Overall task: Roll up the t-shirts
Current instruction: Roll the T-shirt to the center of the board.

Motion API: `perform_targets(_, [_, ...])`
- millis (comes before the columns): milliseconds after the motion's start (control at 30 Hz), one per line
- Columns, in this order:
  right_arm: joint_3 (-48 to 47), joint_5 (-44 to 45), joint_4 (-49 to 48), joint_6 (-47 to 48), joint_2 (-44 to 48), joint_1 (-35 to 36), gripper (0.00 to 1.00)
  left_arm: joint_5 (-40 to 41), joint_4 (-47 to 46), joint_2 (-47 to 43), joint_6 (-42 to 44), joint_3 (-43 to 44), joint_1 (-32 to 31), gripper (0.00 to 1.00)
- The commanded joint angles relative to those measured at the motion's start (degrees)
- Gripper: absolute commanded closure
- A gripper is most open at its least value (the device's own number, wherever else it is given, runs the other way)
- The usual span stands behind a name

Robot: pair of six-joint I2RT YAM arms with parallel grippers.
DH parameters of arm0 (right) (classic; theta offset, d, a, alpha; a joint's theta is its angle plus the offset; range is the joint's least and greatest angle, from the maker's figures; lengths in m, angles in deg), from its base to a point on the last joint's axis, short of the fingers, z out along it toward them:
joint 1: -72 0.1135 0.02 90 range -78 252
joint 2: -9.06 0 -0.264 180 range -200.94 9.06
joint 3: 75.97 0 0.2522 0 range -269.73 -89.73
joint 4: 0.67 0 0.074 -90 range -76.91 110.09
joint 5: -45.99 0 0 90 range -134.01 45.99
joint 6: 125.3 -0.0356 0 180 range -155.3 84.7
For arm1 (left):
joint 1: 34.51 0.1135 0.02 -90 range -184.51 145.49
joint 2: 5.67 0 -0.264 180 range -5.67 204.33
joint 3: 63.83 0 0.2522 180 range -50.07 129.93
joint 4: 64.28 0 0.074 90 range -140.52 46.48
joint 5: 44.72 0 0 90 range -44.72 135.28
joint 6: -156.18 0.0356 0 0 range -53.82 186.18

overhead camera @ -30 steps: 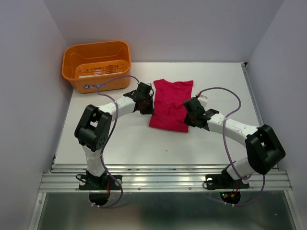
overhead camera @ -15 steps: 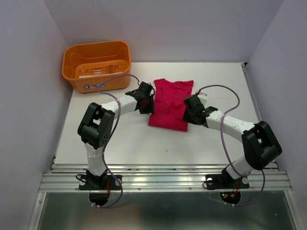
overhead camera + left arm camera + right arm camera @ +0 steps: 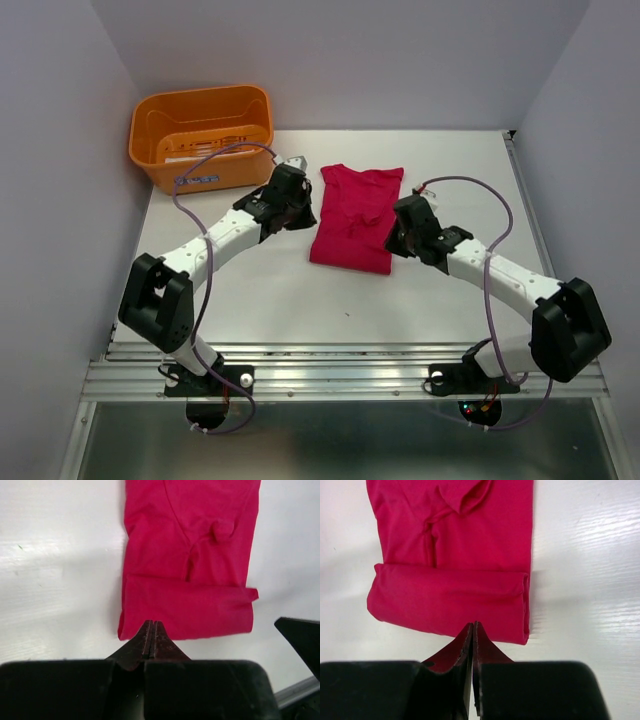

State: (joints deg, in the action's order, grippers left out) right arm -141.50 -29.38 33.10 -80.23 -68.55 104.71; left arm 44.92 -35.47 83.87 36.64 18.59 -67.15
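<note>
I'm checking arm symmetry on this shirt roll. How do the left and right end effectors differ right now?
In the top view the left end effector shows beside the t-shirt's left edge, against bare table; the right end effector overlaps its right edge. The shirt's rolled end looks smaller in the left wrist view than in the right, so the left probably hangs higher. Both are shut, gripping no fabric.

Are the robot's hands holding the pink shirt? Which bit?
Neither. The left gripper and right gripper are both pinched shut on nothing; the t-shirt lies loose on the table, its near end rolled.
</note>
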Motion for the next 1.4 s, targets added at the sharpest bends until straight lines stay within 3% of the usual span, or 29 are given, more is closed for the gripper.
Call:
perform_targets(0, [0.1,-4.2,-4.2,-1.7,-1.9,0.5,0.95,-4.2,-1.7,1.5,-1.5,-3.3,-1.8,1.0])
perform_targets(300, [-1.4,1.0,-6.1,-1.7,-11.2,-1.1,0.97,-3.2,-7.5,9.1,-2.3,-4.2,-2.2,1.0])
perform_targets(533, [-3.2,6.3,-4.5,0.1,-16.9,-2.4,0.99,-0.6,-6.6,15.0,-1.0,-1.3,-2.1,1.0])
perform_targets(700, [-4.7,3.9,-2.4,4.2,-13.5,-1.9,0.93,-0.3,-4.9,8.7,-0.5,-2.0,-2.2,1.0])
perform_targets(933, [-5.9,-0.8,-2.8,2.7,-8.5,1.2,0.91,-7.2,-4.7,3.5,-2.7,-3.2,-4.0,1.0])
perform_targets(1200, [-7.4,-7.9,-8.2,-0.4,-18.2,1.2,0.89,-15.7,-9.5,12.3,-6.4,-0.6,-4.8,1.0])
perform_targets(1367, [-6.6,-7.8,-9.9,-2.0,-22.8,1.2,0.86,-12.9,-10.7,17.3,-6.6,-0.1,-5.0,1.0])
